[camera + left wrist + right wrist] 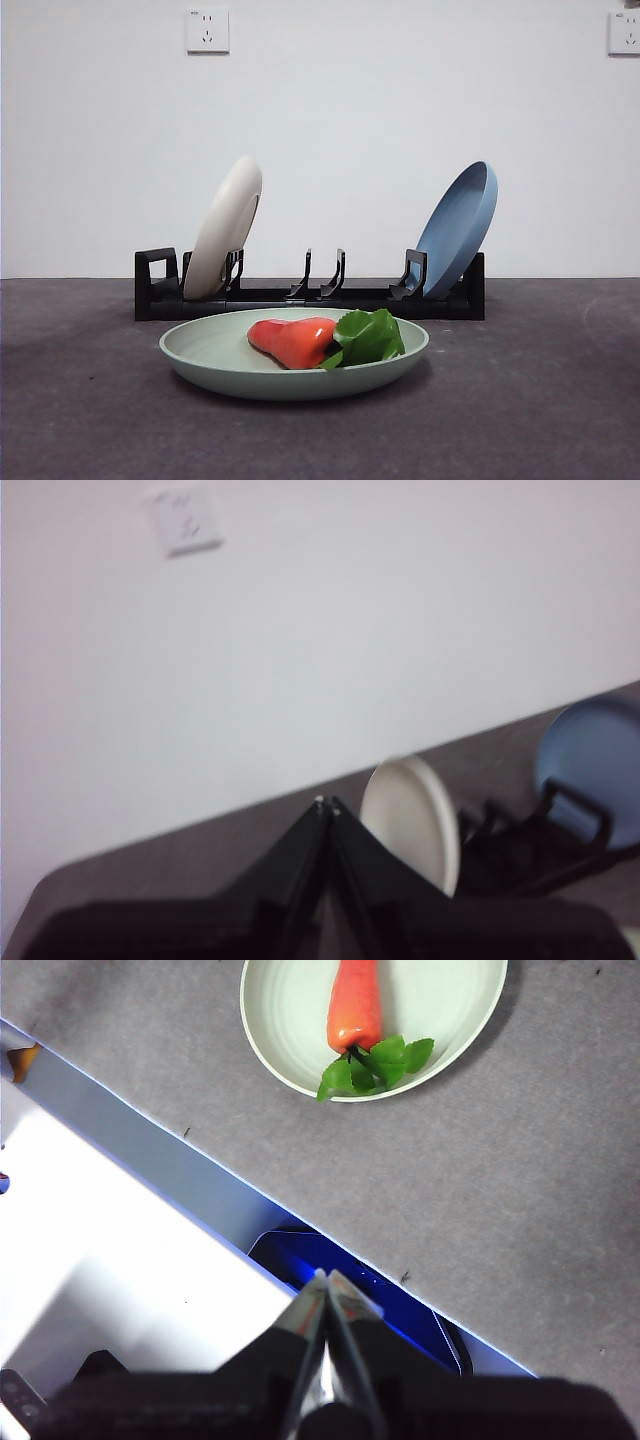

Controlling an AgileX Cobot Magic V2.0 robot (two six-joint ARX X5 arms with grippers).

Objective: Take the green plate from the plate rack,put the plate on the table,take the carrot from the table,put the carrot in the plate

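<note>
On the flat dark grey table (90, 400), just in front of the long black plastic plate rack (300, 297), sits the round pale sage-green plate (210, 355), bare tabletop all around its rim. Inside it lies the stubby glossy orange-red toy carrot (295, 340), leaves to one side. A cream-white plate (225, 225) and a blue plate (458, 228) lean in the rack's end slots. Both the left gripper (327, 805) and right gripper (323, 1276) are pinched closed, empty, well apart from the plate.
</note>
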